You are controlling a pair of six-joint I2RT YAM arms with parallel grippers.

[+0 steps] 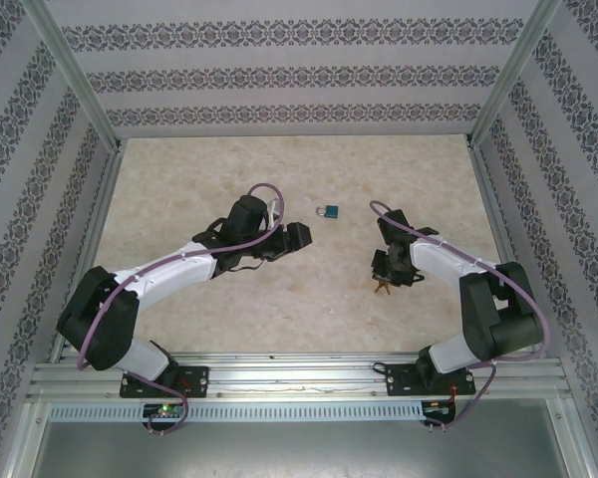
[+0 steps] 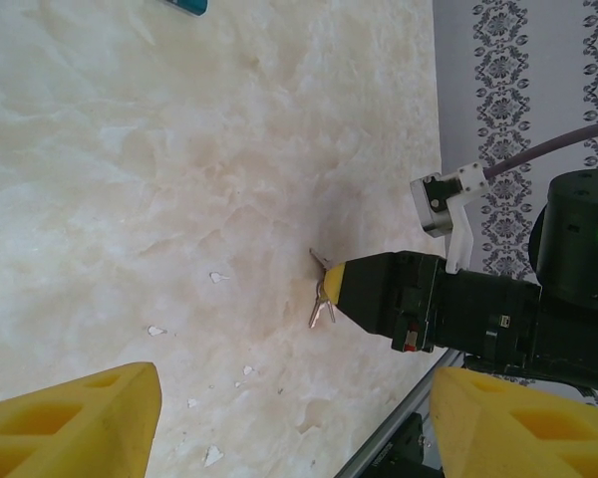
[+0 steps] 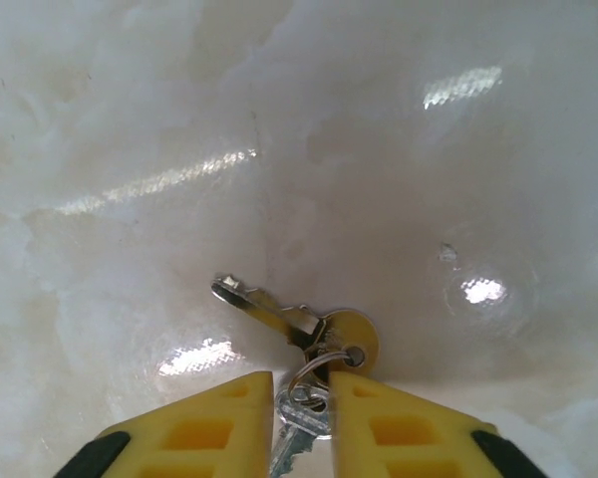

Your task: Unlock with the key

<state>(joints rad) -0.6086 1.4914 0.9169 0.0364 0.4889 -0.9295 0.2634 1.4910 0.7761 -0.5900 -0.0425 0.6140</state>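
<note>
A small blue padlock lies on the marble table, its edge also at the top of the left wrist view. The keys lie on a ring near the right arm: a brass key flat on the table and a silver key. My right gripper points down over them, its yellow fingers pressed close on either side of the silver key's head and the ring. My left gripper hovers left of the padlock, wide open with nothing between its fingers.
The marble tabletop has small white chips in front of the left gripper. Patterned walls and aluminium frame posts enclose the table. The rail at the near edge carries both arm bases.
</note>
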